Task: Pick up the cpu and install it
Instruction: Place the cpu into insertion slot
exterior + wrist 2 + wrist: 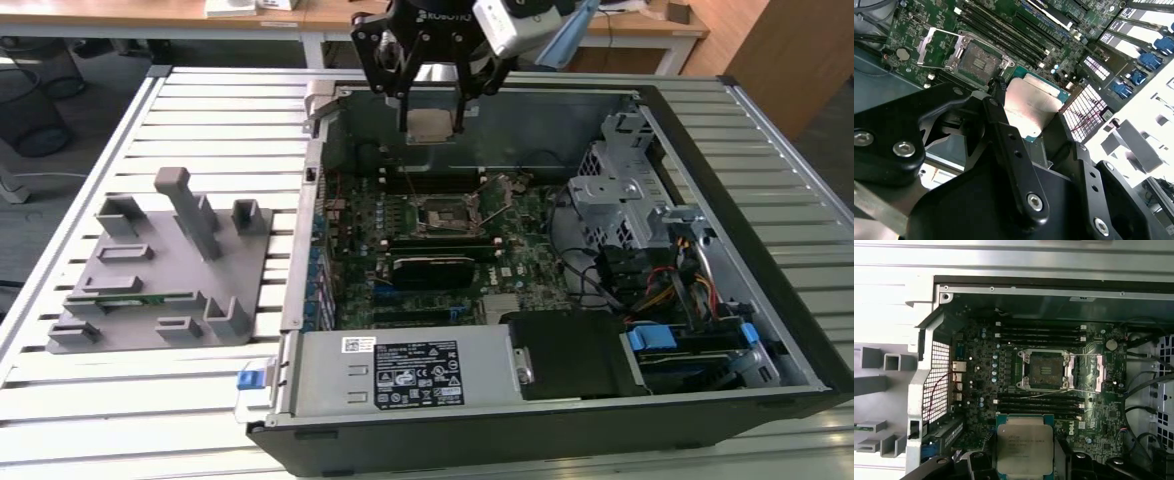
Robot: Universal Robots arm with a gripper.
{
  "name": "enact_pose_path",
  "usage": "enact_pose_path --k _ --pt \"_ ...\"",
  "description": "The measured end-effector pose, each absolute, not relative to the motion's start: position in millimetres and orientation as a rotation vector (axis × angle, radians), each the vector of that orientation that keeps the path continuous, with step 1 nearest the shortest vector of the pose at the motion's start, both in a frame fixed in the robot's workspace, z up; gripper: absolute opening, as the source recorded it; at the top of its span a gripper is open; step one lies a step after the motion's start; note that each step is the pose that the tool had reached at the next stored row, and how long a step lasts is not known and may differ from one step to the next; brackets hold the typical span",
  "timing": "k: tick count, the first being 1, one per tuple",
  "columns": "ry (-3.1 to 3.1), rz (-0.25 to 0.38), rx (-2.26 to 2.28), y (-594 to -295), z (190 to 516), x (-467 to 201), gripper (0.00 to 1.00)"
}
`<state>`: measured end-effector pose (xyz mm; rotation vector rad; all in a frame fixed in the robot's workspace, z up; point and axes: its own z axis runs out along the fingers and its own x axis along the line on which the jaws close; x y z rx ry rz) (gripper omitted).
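Observation:
My gripper (pixel 433 125) hangs over the far end of the open computer case, shut on the cpu (pixel 430 126), a small square chip with a silver lid. In both wrist views the cpu (pixel 1024 447) (pixel 1030 107) sits flat between the black fingers (pixel 1006 145), its lid showing. The motherboard socket (pixel 446 213) (pixel 1045 369) (pixel 976 61) lies below and ahead, uncovered, its metal load plate (pixel 939 47) swung back. The cpu is held well above the board, apart from the socket.
The case (pixel 314 200) lies open on a slatted metal table (pixel 200 120). Memory slots (pixel 1039 332) flank the socket. A drive cage (pixel 617 195) and cables (pixel 667 290) fill the exterior view's right. A grey parts fixture (pixel 160 270) stands at the exterior view's left.

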<state>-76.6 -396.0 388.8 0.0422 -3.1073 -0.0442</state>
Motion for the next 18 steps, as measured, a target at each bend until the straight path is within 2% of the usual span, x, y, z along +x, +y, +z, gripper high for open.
enact_pose_path --k 18 --pt "-3.108 -0.058 -0.067 -394.6 382.6 -63.1 0.54"
